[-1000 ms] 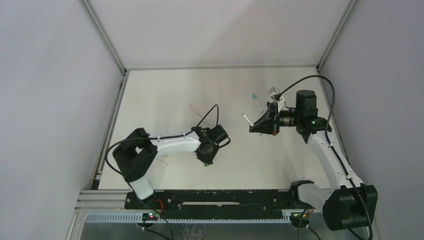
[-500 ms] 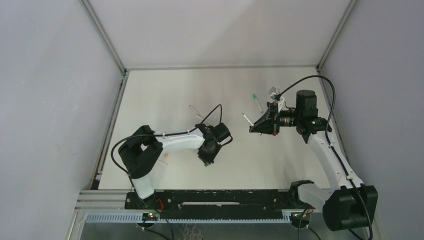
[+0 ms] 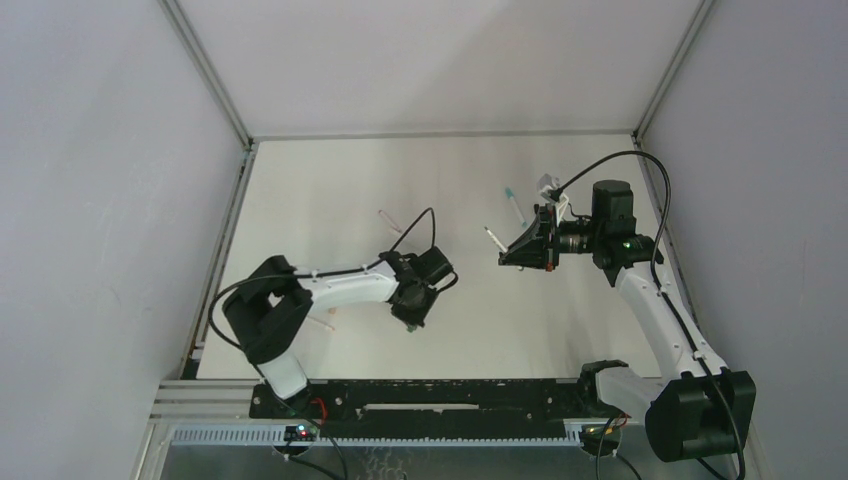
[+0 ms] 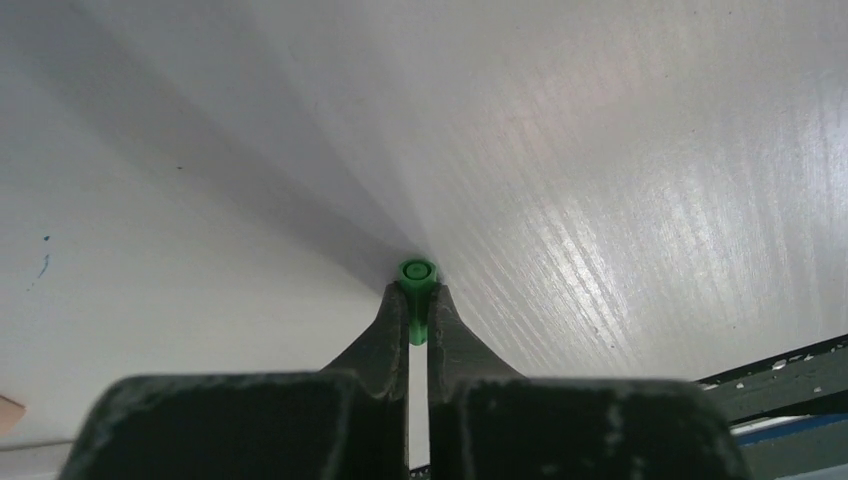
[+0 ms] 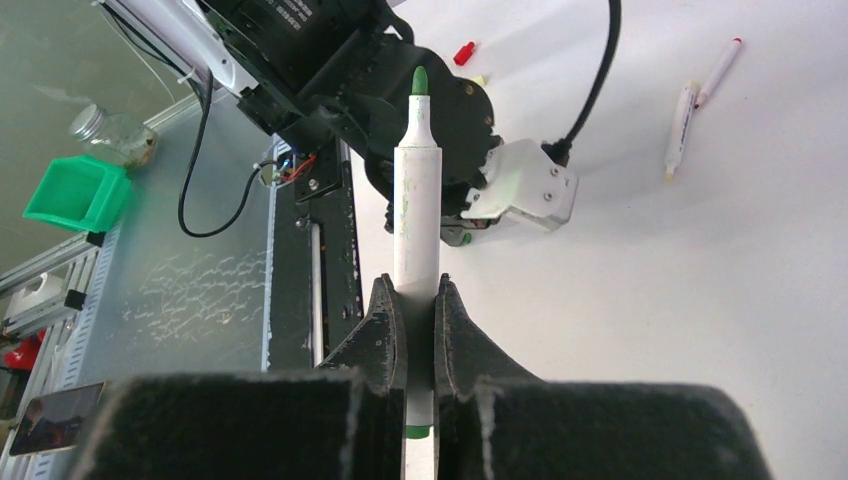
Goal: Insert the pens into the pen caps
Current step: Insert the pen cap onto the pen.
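- My left gripper (image 4: 419, 300) is pinching the green cap (image 4: 417, 272) at frame centre, having just closed.
- My right gripper (image 5: 420, 300) is still clamping the green-tipped pen (image 5: 417, 200), unmoved.

From my seat the worktop (image 4: 620, 200) reads as a white board with a fine, wood-like grain and a soft sheen where the light catches it. The jaws on both wrists look like matt black plastic, rough and scuffed grey at the edges. The cap (image 4: 417, 272) is smooth, glossy green plastic and the pen (image 5: 417, 220) has a smooth, faintly shiny white plastic barrel smudged with green; I also see dull metal rails (image 3: 205, 70), a glossy green plastic bin (image 5: 75, 190) and a clear glass jar (image 5: 115, 135).
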Available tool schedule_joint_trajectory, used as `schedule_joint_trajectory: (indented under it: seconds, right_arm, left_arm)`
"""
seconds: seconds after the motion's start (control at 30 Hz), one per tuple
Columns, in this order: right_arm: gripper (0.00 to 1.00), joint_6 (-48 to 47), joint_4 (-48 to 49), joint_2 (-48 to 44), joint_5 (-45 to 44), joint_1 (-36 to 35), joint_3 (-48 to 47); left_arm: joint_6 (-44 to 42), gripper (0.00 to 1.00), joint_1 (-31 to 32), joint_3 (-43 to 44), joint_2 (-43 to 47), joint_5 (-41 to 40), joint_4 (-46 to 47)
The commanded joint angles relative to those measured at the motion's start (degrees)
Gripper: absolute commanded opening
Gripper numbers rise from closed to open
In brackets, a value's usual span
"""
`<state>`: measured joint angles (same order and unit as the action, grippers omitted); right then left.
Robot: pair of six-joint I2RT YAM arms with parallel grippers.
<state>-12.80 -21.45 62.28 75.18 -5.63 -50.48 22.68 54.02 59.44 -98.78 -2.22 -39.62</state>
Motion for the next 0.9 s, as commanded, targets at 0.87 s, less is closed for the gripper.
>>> schedule_joint_trajectory:
  seconds: [0.87]
  right_arm:
    - [0.00,-0.1,4.7,-6.0,-3.1,-2.8,2.9]
  left_arm:
    - [37.1,0.00,0.6,-22.4,36.2,-17.1,68.8]
